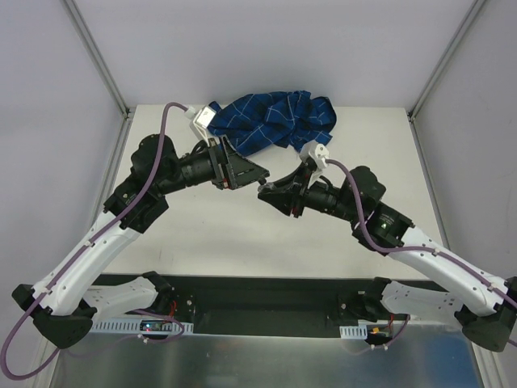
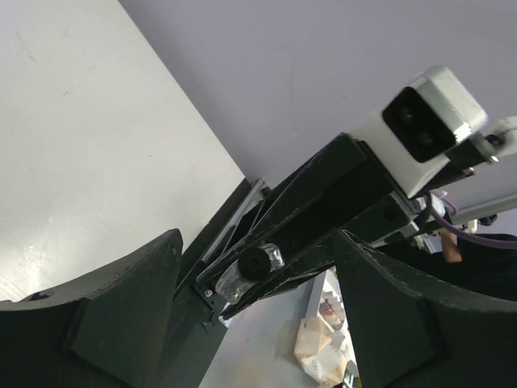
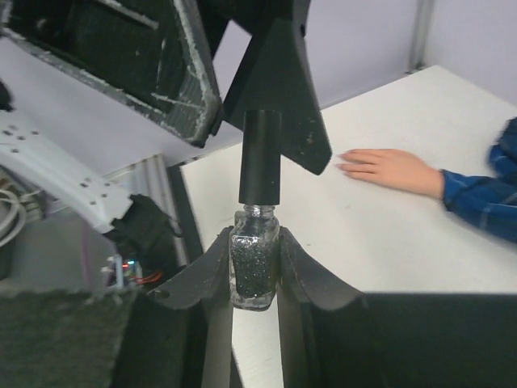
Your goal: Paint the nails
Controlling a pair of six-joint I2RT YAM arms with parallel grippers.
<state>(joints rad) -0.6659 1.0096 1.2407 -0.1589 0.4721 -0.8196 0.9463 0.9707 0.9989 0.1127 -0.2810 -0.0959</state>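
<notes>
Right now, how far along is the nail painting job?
Done: the right hand grips the polish bottle upright. In hand: the left hand stands open by its black cap, which is on the bottle. Left: uncapping, then painting the nails of the dummy hand lying on the table; I see no polish there.

Bright, even light from overhead fills the top view, leaving the pale counter (image 1: 242, 242) nearly washed out, with only faint, soft-edged shadows under the arms and no hard glare. In the left wrist view the left gripper (image 2: 260, 242) shows as dark, slightly soft shapes with little surface detail, while the counter beside it carries a dull sheen. In the right wrist view the bottle (image 3: 254, 271) is sharp with tiny glints, the right gripper (image 3: 254, 242) blurs toward the lower edge, and the dummy hand (image 3: 388, 170) looks a little soft.
</notes>
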